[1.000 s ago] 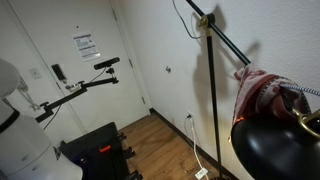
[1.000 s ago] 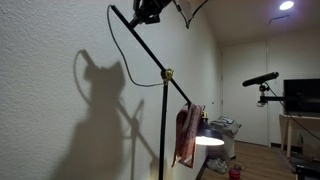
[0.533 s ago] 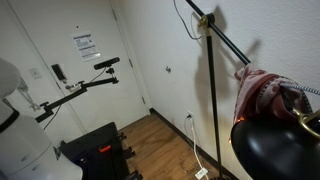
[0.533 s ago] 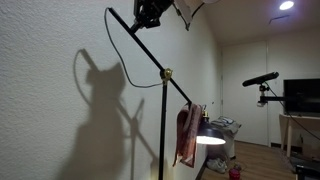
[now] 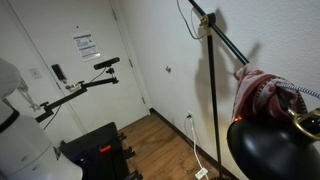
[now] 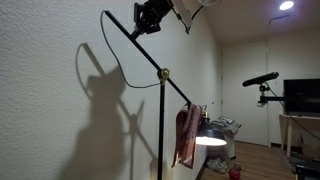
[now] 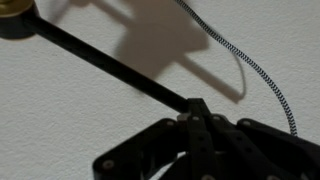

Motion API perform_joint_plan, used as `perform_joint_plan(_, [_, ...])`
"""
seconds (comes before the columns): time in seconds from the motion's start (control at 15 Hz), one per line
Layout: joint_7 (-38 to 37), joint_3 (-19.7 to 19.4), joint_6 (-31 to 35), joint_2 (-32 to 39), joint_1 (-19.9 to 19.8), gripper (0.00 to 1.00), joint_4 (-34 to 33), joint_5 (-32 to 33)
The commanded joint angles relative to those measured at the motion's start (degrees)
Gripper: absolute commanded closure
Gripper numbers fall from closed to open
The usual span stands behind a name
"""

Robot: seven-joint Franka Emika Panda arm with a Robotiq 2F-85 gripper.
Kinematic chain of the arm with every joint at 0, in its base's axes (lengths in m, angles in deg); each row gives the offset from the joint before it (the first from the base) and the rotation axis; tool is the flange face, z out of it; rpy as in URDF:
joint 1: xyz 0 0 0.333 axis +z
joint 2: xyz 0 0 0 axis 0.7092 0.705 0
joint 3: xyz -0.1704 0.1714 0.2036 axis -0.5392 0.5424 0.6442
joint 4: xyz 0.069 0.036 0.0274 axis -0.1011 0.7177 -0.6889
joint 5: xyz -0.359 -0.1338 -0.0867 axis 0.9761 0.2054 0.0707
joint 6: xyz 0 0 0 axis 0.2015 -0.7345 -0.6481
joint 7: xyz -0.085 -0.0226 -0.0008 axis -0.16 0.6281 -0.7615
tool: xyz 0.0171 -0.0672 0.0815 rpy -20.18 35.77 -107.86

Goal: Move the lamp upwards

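Up and to the left of my fingers (image 7: 197, 122) sits a brass joint (image 7: 15, 20) of the lamp (image 6: 161, 120). From it the thin black arm (image 7: 110, 68) slants down straight to my gripper (image 7: 196, 108), which is shut against it. To the right of my fingers a braided cord (image 7: 250, 69) loops across the white wall (image 7: 80, 125). In both exterior views the pole (image 5: 212, 100) stands below my gripper, with the red-white cloth (image 5: 262, 92) and the glossy dome shade (image 5: 272, 152) hanging lower down, well apart from my fingers.
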State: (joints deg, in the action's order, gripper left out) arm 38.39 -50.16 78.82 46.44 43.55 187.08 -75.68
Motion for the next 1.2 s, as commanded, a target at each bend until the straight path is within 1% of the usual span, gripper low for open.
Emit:
perform_joint_plan(0.0, [1.6,0.4,-3.6,1.6,0.9,1.0,-0.4,-2.6])
perform_joint_plan(0.4, [0.8,0.5,-5.1,1.4,1.5,1.0,-0.2,-1.6])
perform_joint_plan(0.8, [1.1,1.3,-3.2,-3.5,3.2,1.0,2.0,-0.7])
perform_joint_plan(0.93, [-0.4,2.0,-1.6,-5.2,3.3,1.0,2.6,2.0])
perform_joint_plan(1.07, [-3.7,3.0,0.0,-6.8,2.4,1.0,2.8,6.6])
perform_joint_plan(1.13, [-7.2,3.7,1.7,-7.3,1.0,1.0,2.5,10.6])
